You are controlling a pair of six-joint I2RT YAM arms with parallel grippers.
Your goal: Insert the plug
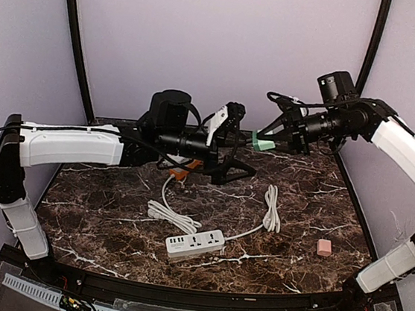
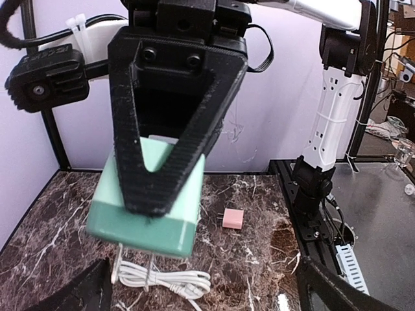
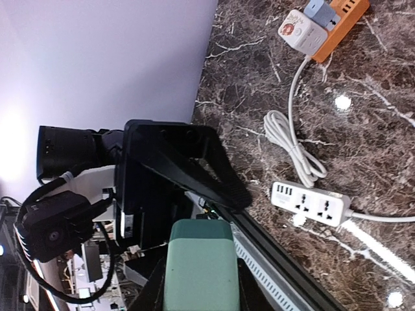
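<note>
Your left gripper [image 1: 243, 142] hangs with its fingers spread wide. Behind it, the orange power strip [image 3: 340, 18] has a white adapter [image 3: 299, 31] plugged in. The white power strip [image 1: 195, 244] lies nearer on the table [image 1: 300, 200]. The green plug [image 2: 155, 236] is in mid-air, pinched in your right gripper [image 3: 198, 278]. Its long axis runs along the fingers, and its prongs [image 2: 120, 267] slant down toward the table. A pink adapter [image 1: 324, 247] lies far right.

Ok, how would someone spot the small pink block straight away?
Start at the marble table and find the white power strip near its front. Go right to the small pink block lying alone; the green plug is held in the air.
</note>
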